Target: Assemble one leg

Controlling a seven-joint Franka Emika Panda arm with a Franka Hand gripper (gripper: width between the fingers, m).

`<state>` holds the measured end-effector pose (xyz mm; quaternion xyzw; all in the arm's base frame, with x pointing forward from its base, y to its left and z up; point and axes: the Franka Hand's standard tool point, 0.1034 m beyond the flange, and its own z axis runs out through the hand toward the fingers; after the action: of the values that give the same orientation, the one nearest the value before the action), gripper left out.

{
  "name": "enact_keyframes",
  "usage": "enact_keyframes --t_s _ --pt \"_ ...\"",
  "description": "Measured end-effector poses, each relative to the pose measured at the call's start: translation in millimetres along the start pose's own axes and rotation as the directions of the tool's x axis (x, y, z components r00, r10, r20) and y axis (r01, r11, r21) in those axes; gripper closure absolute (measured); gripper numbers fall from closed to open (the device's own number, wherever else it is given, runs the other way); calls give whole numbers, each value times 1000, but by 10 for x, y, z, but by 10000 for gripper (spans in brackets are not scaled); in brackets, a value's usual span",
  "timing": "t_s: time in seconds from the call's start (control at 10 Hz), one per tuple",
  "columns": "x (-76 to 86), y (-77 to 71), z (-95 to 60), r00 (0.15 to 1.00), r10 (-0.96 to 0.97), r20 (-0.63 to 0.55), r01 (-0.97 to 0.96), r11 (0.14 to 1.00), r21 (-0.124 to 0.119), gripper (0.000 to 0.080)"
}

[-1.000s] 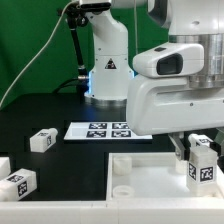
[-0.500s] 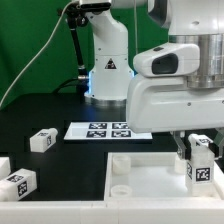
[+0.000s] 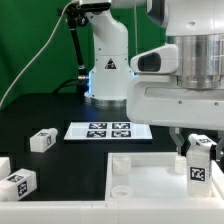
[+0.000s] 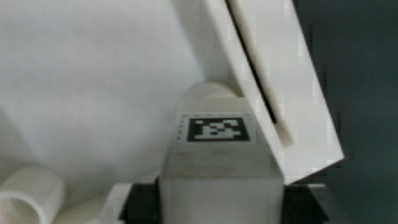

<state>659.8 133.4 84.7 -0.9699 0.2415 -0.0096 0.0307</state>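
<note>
claw gripping one leg, three loose

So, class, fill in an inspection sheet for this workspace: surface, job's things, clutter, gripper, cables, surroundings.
Surface: black table; marker board lies flat on it.
Job's things: one leg upright in the gripper at the white tray, at the exterior view's right; the wrist view shows its tag. Loose legs at the exterior view's left.
Clutter: nothing seen.
Gripper: gripper closed on the leg.
Cables: white cable hanging down at the exterior view's left.
Surroundings: green backdrop; white arm base.
</note>
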Motion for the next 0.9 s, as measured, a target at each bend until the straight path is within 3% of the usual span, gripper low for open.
enact_keyframes --t_s 0.1,0.4,0.5,0.7,0.9 --pt "-4 -2 2 992 124 13 -124 992 17 518" --pt "-23 -25 5 921 389 22 -389 921 17 518" --pt "-26 -30 5 849 527 39 -528 849 21 518" --pt "-25 -27 3 791 611 44 -612 791 16 518" --pt "-28 -28 5 808 588 41 -589 808 16 518"
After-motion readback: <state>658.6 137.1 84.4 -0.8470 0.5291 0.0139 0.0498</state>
